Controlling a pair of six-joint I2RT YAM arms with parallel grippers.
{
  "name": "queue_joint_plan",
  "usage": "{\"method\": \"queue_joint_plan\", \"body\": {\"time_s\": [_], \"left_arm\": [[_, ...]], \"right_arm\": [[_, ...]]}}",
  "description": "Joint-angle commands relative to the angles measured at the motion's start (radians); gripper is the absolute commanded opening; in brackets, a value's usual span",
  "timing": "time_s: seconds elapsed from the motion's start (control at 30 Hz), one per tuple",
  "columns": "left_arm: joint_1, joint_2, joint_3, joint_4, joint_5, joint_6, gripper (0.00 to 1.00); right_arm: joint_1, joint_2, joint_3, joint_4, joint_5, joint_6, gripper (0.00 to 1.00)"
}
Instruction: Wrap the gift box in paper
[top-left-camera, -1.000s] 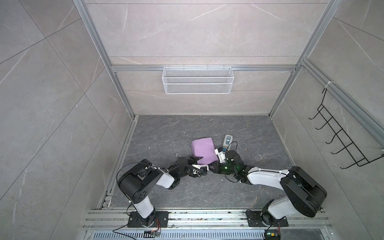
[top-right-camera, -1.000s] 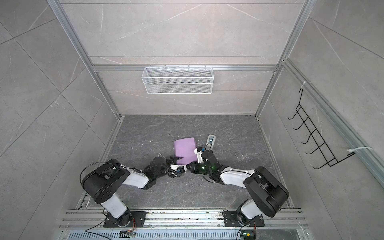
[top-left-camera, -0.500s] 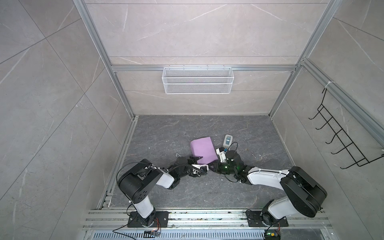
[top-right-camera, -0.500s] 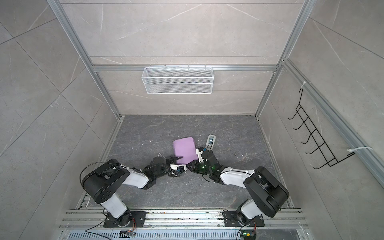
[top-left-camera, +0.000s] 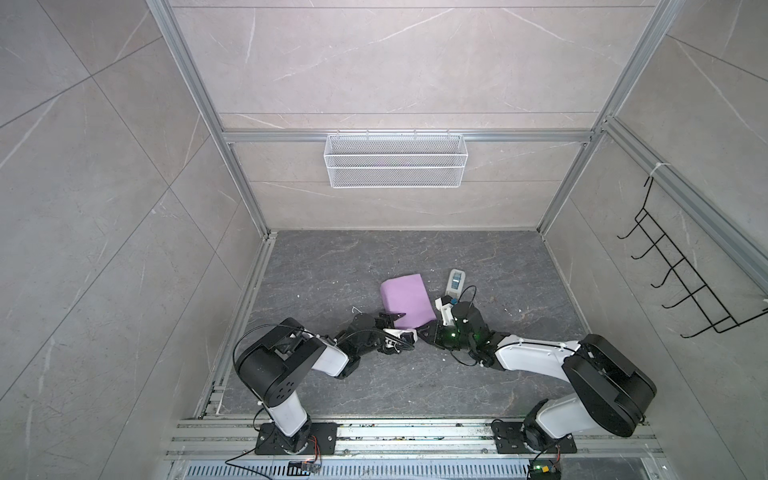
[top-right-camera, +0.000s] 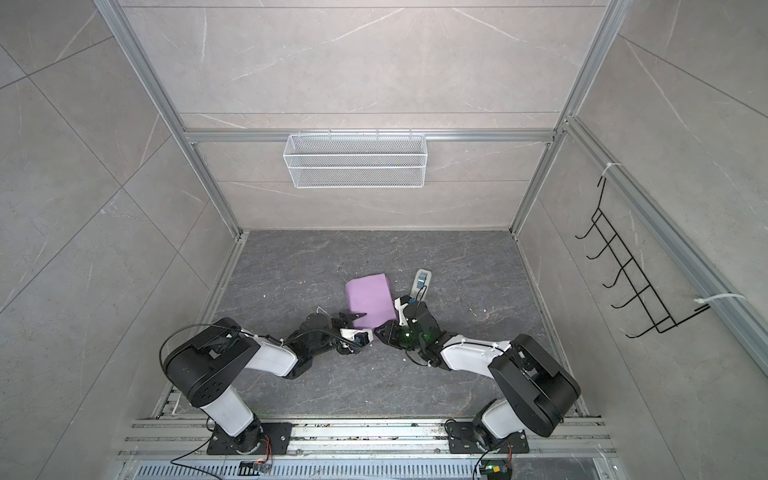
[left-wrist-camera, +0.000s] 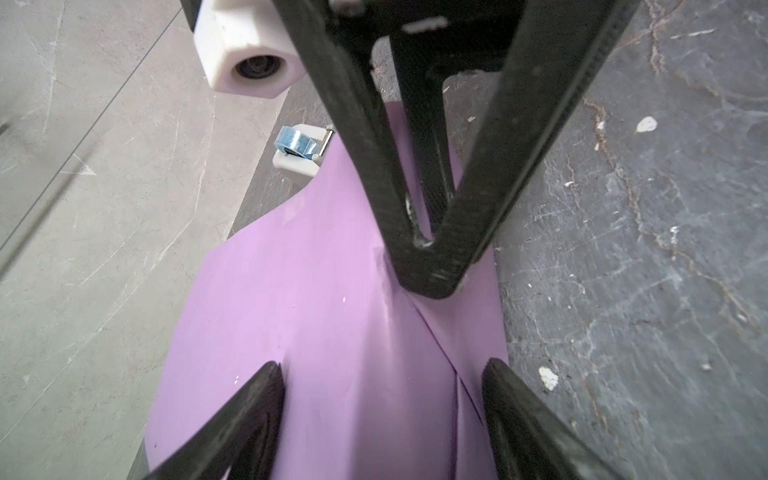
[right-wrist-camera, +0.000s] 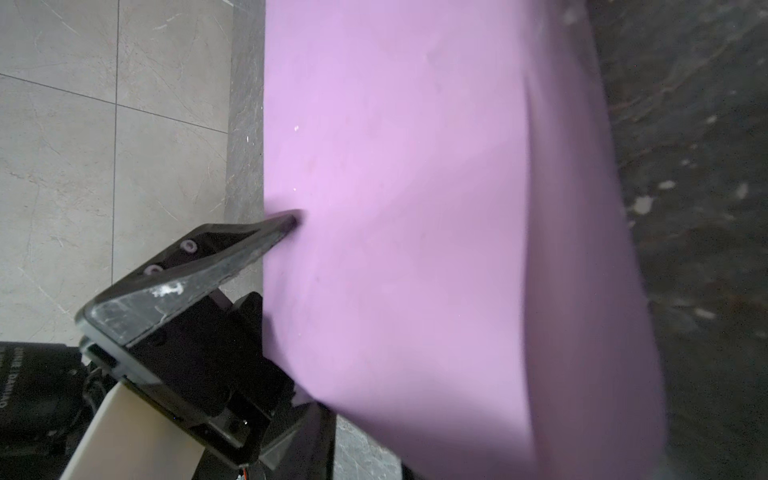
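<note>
The two arms are reaching inward from the near rail, and their wrists are almost meeting low over the dark grey tabletop (top-left-camera: 324, 266). The left gripper (left-wrist-camera: 380, 370) is standing with its jaws wide apart and nothing pinched between them. In the right wrist view, one of its fingertips (right-wrist-camera: 291, 219) is touching the lilac surface. The right gripper (top-left-camera: 424, 332) is sitting at the parcel's near right corner, and in the left wrist view its tip is resting against the sheet beside a fold line. How far its jaws are parted is not showing, because the lilac sheet is hiding them from its own camera. Just beyond both grippers, near mid-table, the paper (top-left-camera: 405, 297) is lying lilac side out as a flat, squarish parcel. The parcel is as thick as a shallow box, and the paper is covering the gift box from sight. A small white device (top-left-camera: 456, 282) with a blue part is lying just past the parcel's right edge, near but apart from it. Farther back, a white wire basket (top-left-camera: 395, 166) is hanging on the rear wall, and a black hook rack (top-left-camera: 685, 286) is hanging on the right wall.
</note>
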Motion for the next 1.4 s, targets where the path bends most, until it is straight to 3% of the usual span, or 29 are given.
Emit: {"method": "queue_joint_plan", "body": {"time_s": [0.0,0.6,0.83,1.37], "left_arm": [[0.004,0.03,0.003,-0.069,0.009,-0.028,0.76],[0.005,0.025,0.002,-0.067,-0.004,-0.034,0.76],[0.004,0.024,0.001,-0.068,-0.004,-0.035,0.76],[0.005,0.022,0.004,-0.072,0.0,-0.037,0.76]], "right_arm": [[-0.004,-0.03,-0.011,-0.052,0.033,0.005,0.31],[-0.003,-0.194,-0.054,-0.199,0.075,-0.118,0.32],[0.064,-0.108,0.015,-0.121,0.075,-0.142,0.15],[0.074,0.005,0.06,-0.102,0.22,-0.179,0.08]]}}
